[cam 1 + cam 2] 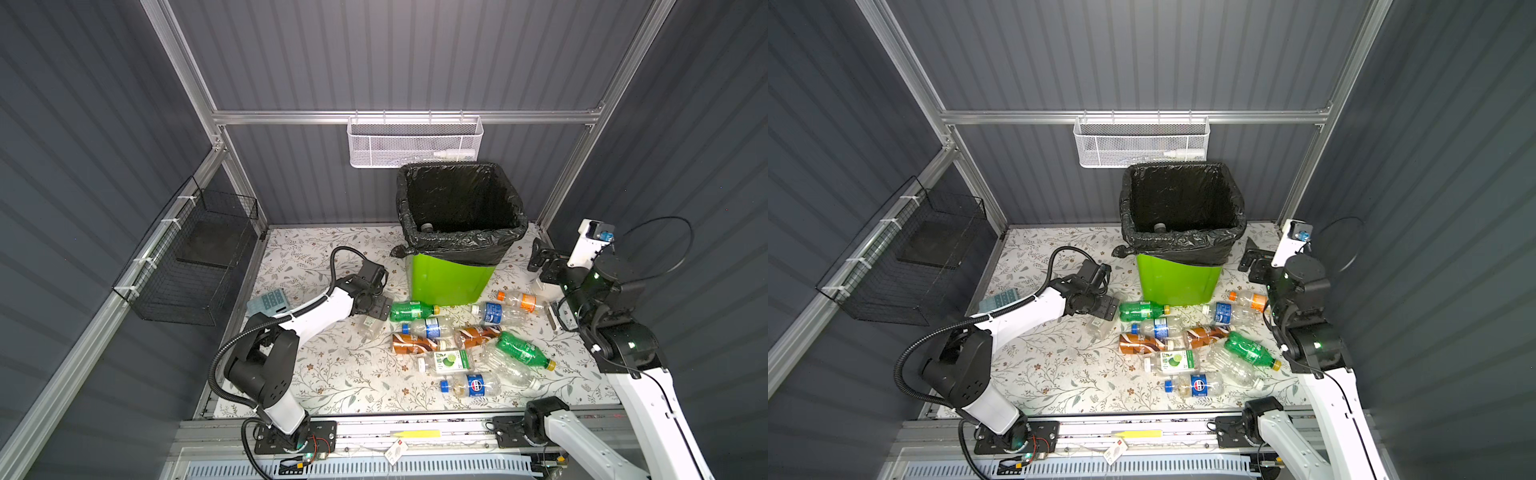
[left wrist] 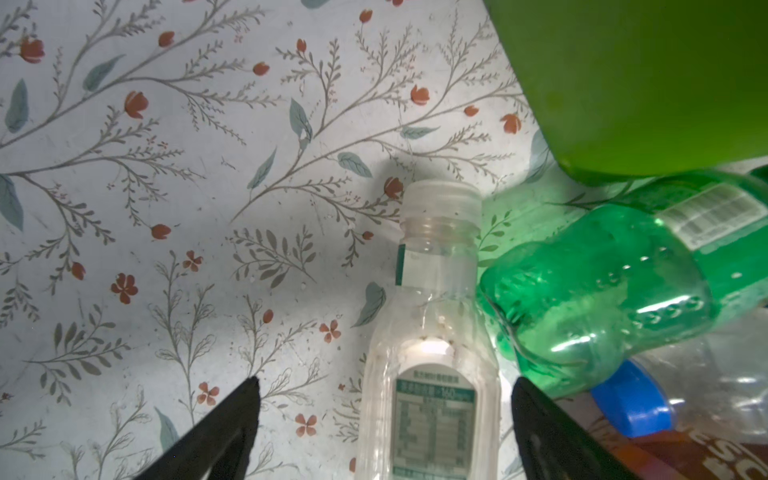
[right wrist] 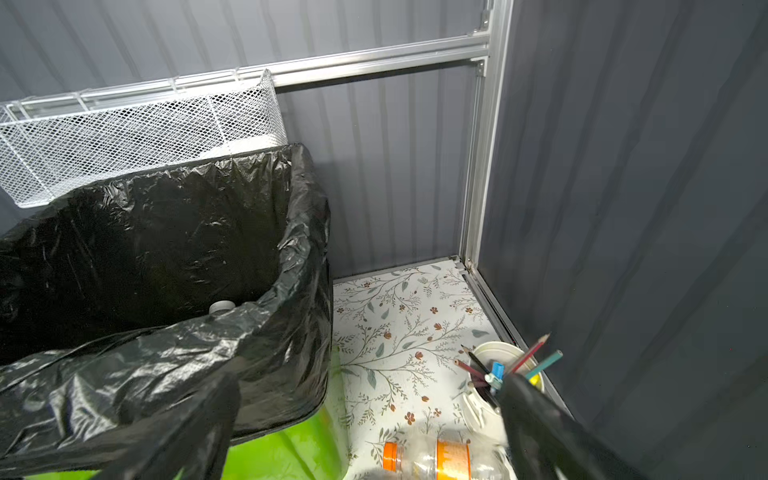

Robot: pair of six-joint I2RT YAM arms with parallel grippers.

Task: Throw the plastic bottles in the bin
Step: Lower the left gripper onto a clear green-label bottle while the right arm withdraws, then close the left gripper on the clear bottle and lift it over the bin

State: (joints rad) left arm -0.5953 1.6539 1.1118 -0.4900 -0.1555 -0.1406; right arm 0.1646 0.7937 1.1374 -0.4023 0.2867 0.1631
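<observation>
Lying loose: small plastic drink bottles [image 1: 446,361] rest on their sides on the white floral-print tabletop [image 1: 332,374]. They are bunched right of centre in the lower half of both top views, below the bin.
Bin: the tall square bright-green plastic bin [image 1: 449,282], lined with a crumpled black bag [image 3: 249,332], stands upright at mid-frame. A pale bottle cap [image 1: 427,227] shows inside near its lower rim.
Green pair: both are translucent green with yellow caps. The upper green bottle [image 1: 411,311] lies just beside the bin's base, and the lower green bottle [image 1: 525,351] lies at the right of the bunch.
Brown pair: the left brown bottle [image 1: 415,344] and right brown bottle [image 1: 478,336], with brown-and-white swirl labels, lie mid-bunch.
Clear ones: several have blue labels and blue or white caps. The orange-capped bottle [image 3: 432,457] with an orange label lies at the bunch's upper right.
Left end effector [image 2: 384,386]: its jaws are spread wide, straddling the clear white-capped bottle [image 2: 432,332] with a gap on one side and gripping nothing. In both top views it sits left of the upper green bottle.
Right end effector [image 3: 370,380]: its jaws are wide apart with nothing between them. It is raised at the right of frame, level with the bin's rim.
Cup: a white cup of coloured pencils [image 3: 498,357] stands near the orange-capped bottle, at the lower right of the right wrist view.
</observation>
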